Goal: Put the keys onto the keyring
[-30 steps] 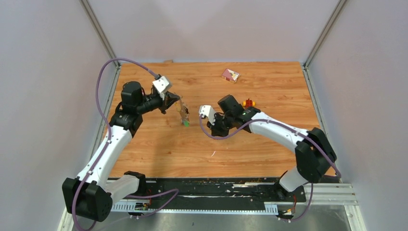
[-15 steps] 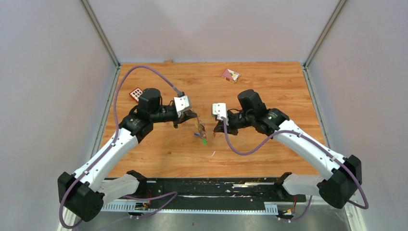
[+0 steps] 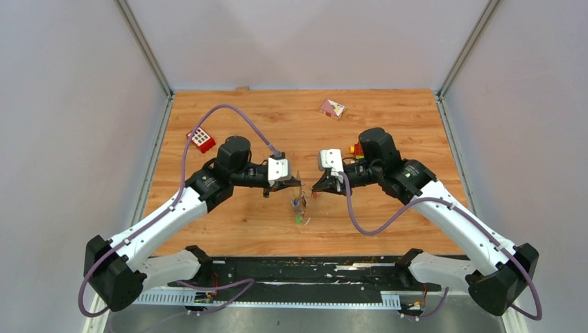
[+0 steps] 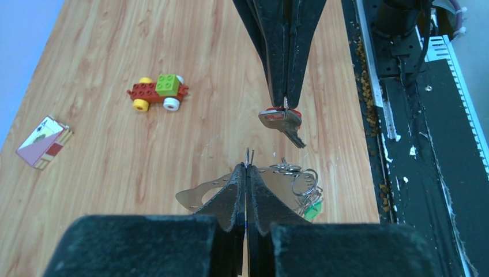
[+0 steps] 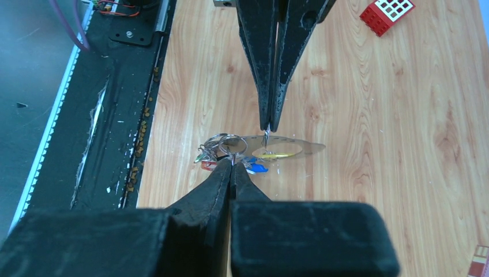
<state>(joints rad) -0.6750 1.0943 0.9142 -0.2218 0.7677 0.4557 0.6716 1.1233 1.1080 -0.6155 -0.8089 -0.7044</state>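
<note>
Two robot arms meet tip to tip above the middle of a wooden table (image 3: 388, 125).

The left gripper (image 4: 247, 171) has its fingers pressed together on a thin wire end that sticks up from the keyring (image 4: 204, 195). The keyring is a silvery loop that looks flat and leaf-shaped, and it hangs below the fingertips with its long axis running across the left wrist view. On its side toward the table's near edge hang small split rings (image 4: 300, 180), a green tag (image 4: 312, 211) and a blue tag (image 5: 258, 168). The bunch appears to hang above the wood rather than lie on it.

The right gripper (image 4: 284, 103) points straight at the left one, with its fingers pinched on a thin metal ring, with a silver-headed key (image 4: 281, 119) and something red hanging below. The silver blade slants down and toward the near edge.

From the left fingertips, the key lies directly ahead, near but not touching. It sits a little toward the near edge from the upright wire end. The hole in the key's head is clear of the fingers.

The next move probably depends on lining that hole up with the wire end. The right arm, which already carries the key, is the one placed to close the gap.
</note>
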